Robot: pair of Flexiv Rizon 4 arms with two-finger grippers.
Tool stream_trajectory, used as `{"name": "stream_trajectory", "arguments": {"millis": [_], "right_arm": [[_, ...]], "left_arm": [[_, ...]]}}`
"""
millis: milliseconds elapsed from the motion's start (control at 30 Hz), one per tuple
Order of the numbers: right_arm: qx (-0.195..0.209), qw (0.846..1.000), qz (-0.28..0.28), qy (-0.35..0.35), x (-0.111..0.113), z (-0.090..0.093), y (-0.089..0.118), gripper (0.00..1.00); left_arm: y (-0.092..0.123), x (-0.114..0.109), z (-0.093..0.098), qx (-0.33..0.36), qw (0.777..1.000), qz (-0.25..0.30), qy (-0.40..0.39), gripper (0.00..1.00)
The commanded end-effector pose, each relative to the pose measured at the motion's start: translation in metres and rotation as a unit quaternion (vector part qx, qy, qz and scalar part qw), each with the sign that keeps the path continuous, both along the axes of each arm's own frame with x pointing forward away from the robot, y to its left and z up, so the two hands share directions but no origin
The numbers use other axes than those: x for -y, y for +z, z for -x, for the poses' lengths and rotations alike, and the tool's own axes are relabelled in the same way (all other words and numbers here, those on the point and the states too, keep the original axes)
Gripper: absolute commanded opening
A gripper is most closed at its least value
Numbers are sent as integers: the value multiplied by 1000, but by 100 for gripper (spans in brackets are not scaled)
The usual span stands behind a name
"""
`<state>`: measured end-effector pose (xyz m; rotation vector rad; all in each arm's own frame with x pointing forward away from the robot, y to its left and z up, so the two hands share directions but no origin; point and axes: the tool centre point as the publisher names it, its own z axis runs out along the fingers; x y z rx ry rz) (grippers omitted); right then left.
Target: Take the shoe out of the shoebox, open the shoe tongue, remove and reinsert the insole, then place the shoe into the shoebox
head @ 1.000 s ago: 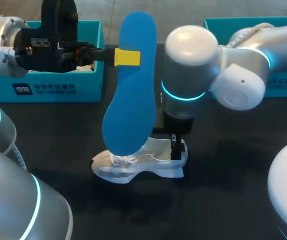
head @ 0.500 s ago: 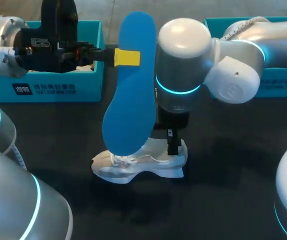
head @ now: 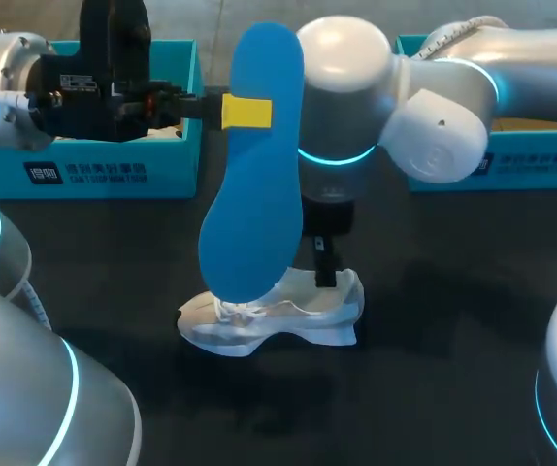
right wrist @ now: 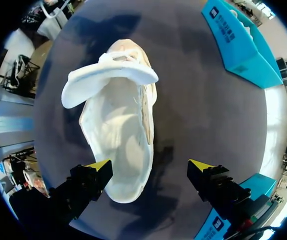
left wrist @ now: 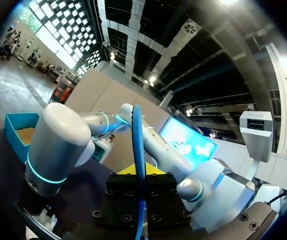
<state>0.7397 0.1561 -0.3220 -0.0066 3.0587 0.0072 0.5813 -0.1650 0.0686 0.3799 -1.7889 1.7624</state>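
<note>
**Spotter:** Where is the shoe, and how much room is around it?

**Me:** The shoe (head: 288, 316) stands on its sole in the middle of the counter (head: 434, 379). It is well apart from the left shoebox (head: 114, 170) and the right shoebox (head: 540, 160), which sit along the far edge. There is bare counter on its near side and toward my right. From my right wrist I see the tongue (right wrist: 108, 80) folded forward over the toe, with the mouth open.

**Spotter:** And the tight spots?

**Me:** Higher up. My left end effector (head: 247, 111) is clenched on the insole (head: 254, 165), gripping one long edge and holding it on end above the counter. In my left wrist view the insole runs edge-on between the fingers. In the head view its lower end overlaps the shoe's toe, but I cannot tell the gap between them. The big joint of my right arm (head: 346, 97) sits just beside the insole's other edge.

**Spotter:** Right side?

**Me:** My right end effector (right wrist: 149, 166) is released, its fingers spread wide above the heel. One tip is over the heel rim and the other is over bare counter beside the shoe.

**Spotter:** What has changed from a second ago?

**Me:** Only my right arm. It has swung toward my left, closing on the insole. Its end effector has slid from the back of the heel toward the shoe's opening. The shoe, the insole and my left arm are where they were.
</note>
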Motion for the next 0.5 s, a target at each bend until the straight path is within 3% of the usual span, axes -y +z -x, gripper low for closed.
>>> {"name": "stream_trajectory", "arguments": {"millis": [33, 500], "right_arm": [[-4, 1000, -3, 0, -3, -5, -9, 100], [-10, 1000, -18, 18, -18, -16, -28, 100]], "left_arm": [[-1, 1, 0, 0, 1000, 1, 0, 0], [-1, 1, 0, 0, 1000, 1, 0, 0]]}}
